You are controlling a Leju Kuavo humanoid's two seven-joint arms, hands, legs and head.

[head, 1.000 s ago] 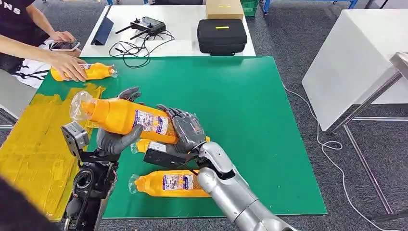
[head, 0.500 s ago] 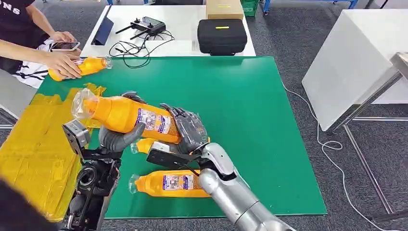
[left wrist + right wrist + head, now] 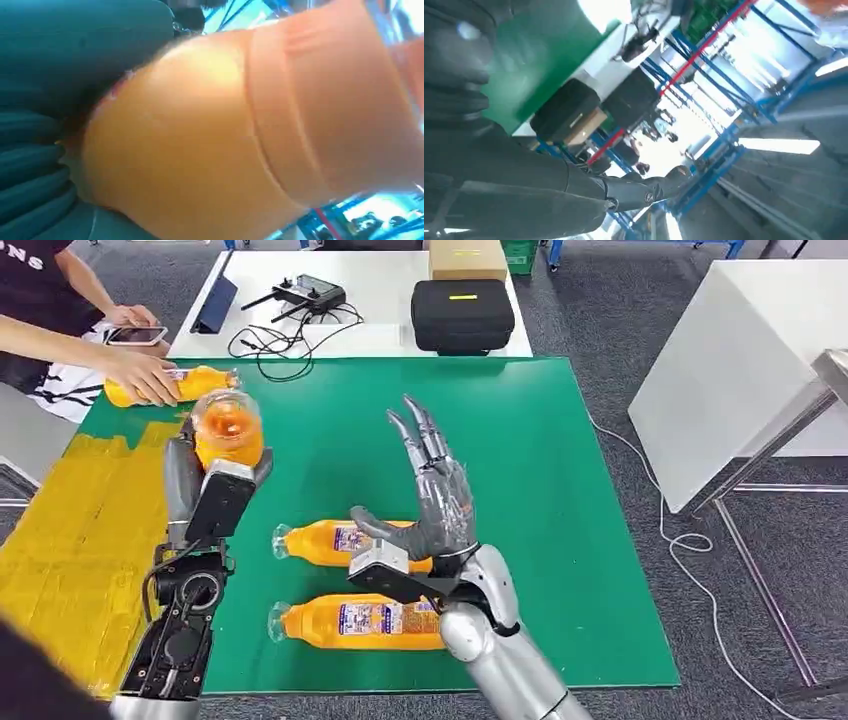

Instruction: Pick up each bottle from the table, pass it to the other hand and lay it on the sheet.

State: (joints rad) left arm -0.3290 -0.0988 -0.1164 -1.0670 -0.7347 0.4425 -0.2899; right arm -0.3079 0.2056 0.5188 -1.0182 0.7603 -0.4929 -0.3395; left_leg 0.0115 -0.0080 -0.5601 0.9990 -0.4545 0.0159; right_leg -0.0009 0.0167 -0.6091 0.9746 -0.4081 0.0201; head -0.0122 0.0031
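Now the handover is done: half a second ago both hands were on the orange bottle (image 3: pixel 228 430) over the near left part of the green mat (image 3: pixel 520 470), and the right hand (image 3: pixel 428 502) has since let go and lifted clear, fingers spread and pointing up, holding nothing. The left hand (image 3: pixel 205 495) alone grips the bottle, turned so its clear end faces the head camera, and carries it above the mat's left edge, beside the yellow sheet (image 3: pixel 70 540); in the left wrist view the bottle's orange body (image 3: pixel 210 130) lies tight against the grey fingers (image 3: pixel 35 175). I judge the next step to be laying it down on the sheet. Two more bottles lie on the mat near the right arm, one (image 3: pixel 330 543) just behind the wrist and one (image 3: pixel 350 622) at the near edge. At the mat's far left corner a person's hand (image 3: pixel 145 375) rests on another bottle (image 3: pixel 205 382).
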